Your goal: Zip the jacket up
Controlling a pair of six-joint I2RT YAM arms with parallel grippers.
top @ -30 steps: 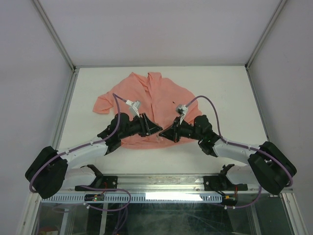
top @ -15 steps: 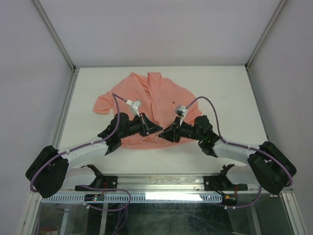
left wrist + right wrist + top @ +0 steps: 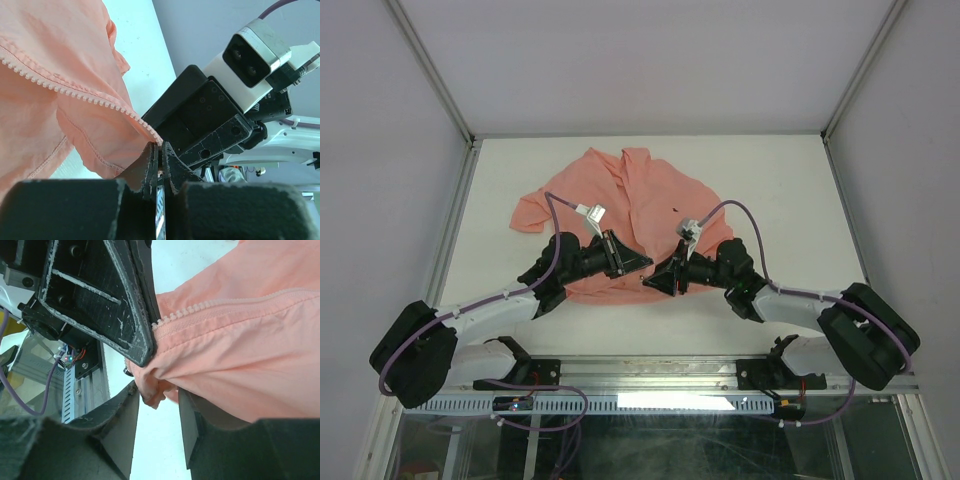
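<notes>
The salmon-pink jacket (image 3: 620, 205) lies spread on the white table, collar at the far side and front opening up the middle. My left gripper (image 3: 644, 262) is shut on the lower end of one zipper edge; the left wrist view shows the jaws (image 3: 159, 146) pinched on the toothed edge (image 3: 75, 92) of the jacket (image 3: 45, 60). My right gripper (image 3: 652, 283) is open just below it at the hem. In the right wrist view its jaws (image 3: 157, 390) stand apart around a fabric corner (image 3: 152, 390), without clamping it, under the zipper teeth (image 3: 200, 310).
The two gripper heads nearly touch: the right one (image 3: 200, 120) fills the left wrist view, the left one (image 3: 100, 295) the right wrist view. Metal frame rails (image 3: 450, 240) border the table (image 3: 790, 200). The front rail (image 3: 640, 375) lies along the table's near edge.
My right gripper has moved a little left and down toward the hem, slightly farther from the left gripper. The left gripper has held its place on the zipper edge.
</notes>
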